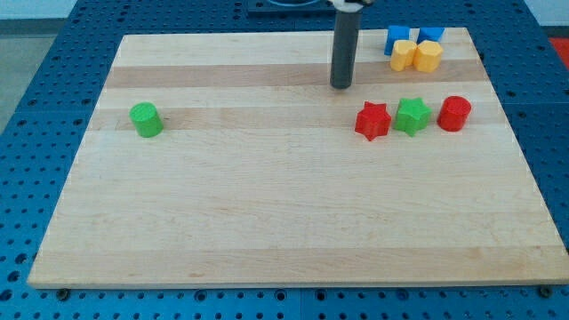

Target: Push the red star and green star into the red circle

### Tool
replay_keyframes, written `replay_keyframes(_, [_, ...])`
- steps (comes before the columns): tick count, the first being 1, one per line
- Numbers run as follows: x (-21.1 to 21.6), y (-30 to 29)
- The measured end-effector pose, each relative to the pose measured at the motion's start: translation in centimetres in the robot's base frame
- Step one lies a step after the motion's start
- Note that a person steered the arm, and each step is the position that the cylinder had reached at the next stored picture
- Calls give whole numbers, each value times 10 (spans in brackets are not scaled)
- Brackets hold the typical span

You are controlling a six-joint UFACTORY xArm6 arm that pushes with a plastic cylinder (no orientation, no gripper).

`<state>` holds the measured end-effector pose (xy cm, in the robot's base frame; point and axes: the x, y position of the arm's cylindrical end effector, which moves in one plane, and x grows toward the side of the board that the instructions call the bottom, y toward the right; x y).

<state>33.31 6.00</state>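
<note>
Red star (372,121) below-right of my tip (341,85).

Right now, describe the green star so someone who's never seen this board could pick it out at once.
On the wooden board, look at the right side, where three blocks sit in a row below my tip. The green star is the middle one, between the red star and the red circle: the only green, pointed block there.

My tip (341,85) rests above-left of the red star (372,121).
</note>
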Motion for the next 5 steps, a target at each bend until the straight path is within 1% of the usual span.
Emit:
replay_keyframes(1, [29, -16])
replay_keyframes(2, [51, -15])
replay_keyframes(3, [75, 2])
replay_keyframes(4, [82, 25])
replay_keyframes(5, [77, 27])
